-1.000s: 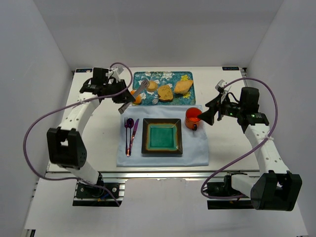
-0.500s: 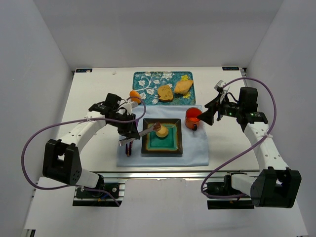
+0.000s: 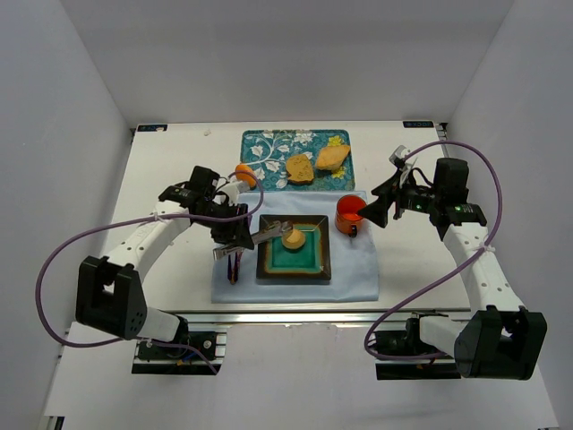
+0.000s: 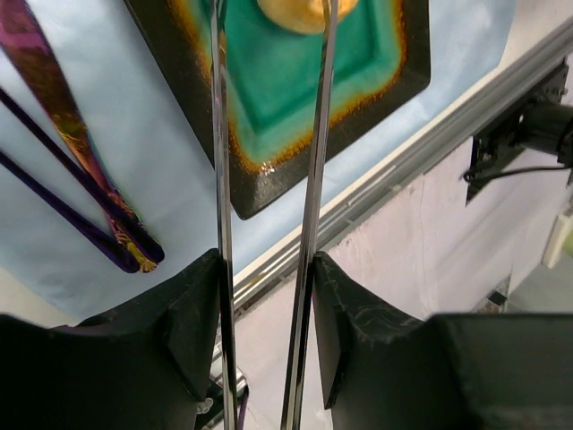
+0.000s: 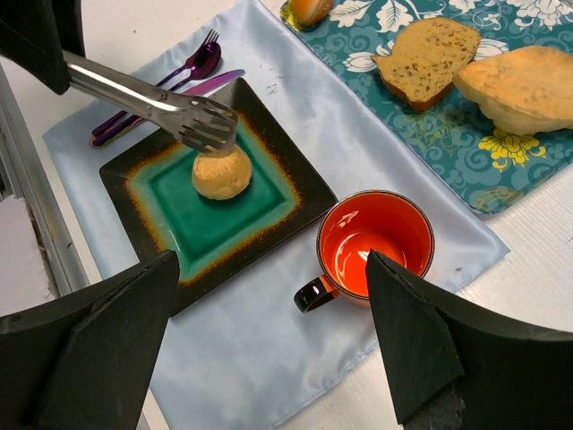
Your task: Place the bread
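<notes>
A round bread roll (image 3: 292,238) lies on the green square plate (image 3: 300,262) on the blue cloth. It also shows in the right wrist view (image 5: 222,175) and at the top of the left wrist view (image 4: 304,9). My left gripper (image 3: 235,237) (image 4: 266,269) is part open around metal tongs (image 3: 269,235) (image 5: 192,121). The tong tips hang slightly apart just over the roll's far-left side. I cannot tell whether they touch it. My right gripper (image 3: 374,208) (image 5: 269,260) is open and empty, hovering beside the orange mug (image 3: 348,215).
A patterned teal tray (image 3: 269,143) at the back holds a bread slice (image 3: 300,167) and another bread piece (image 3: 332,158). An orange object (image 3: 243,171) sits at its left corner. Purple cutlery (image 3: 235,260) lies left of the plate on the cloth.
The left arm carried the roll in the tongs from the tray to the plate. In the last second the tongs moved toward the front and down and the roll now rests on the plate. The right arm stayed still.
</notes>
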`<state>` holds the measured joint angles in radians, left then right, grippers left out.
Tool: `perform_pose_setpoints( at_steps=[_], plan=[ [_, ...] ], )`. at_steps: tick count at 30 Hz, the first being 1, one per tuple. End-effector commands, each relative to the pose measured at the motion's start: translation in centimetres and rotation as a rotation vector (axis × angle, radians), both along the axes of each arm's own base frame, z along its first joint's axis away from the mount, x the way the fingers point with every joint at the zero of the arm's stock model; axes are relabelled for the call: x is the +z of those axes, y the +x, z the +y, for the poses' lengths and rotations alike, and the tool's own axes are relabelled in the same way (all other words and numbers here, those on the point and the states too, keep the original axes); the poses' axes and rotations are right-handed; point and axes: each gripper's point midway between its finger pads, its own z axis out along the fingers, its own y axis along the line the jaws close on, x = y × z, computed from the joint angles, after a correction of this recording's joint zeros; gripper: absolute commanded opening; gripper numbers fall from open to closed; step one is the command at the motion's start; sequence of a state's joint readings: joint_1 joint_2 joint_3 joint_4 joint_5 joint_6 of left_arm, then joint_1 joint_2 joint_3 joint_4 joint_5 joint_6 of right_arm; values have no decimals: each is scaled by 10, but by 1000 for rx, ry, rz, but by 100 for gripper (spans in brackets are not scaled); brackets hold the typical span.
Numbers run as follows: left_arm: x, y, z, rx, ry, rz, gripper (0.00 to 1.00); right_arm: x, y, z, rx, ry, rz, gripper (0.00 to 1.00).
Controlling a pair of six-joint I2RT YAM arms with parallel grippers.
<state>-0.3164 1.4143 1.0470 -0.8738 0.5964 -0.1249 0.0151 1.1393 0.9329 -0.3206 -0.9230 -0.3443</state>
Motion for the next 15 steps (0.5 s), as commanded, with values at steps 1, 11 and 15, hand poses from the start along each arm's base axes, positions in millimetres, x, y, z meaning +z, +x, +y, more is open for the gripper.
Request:
perform_pose_setpoints(
  at_steps=[1, 11, 15],
  plan=[
    [37, 18, -1, 32, -15, -145, 52, 12, -3, 1, 15, 11, -35, 89],
    [82, 68, -26, 76, -128, -268, 48, 12, -2, 1, 16, 12, -40, 89],
    [80, 104, -42, 113, -176, -279, 44, 10, -3, 1, 16, 16, -36, 89]
  ],
)
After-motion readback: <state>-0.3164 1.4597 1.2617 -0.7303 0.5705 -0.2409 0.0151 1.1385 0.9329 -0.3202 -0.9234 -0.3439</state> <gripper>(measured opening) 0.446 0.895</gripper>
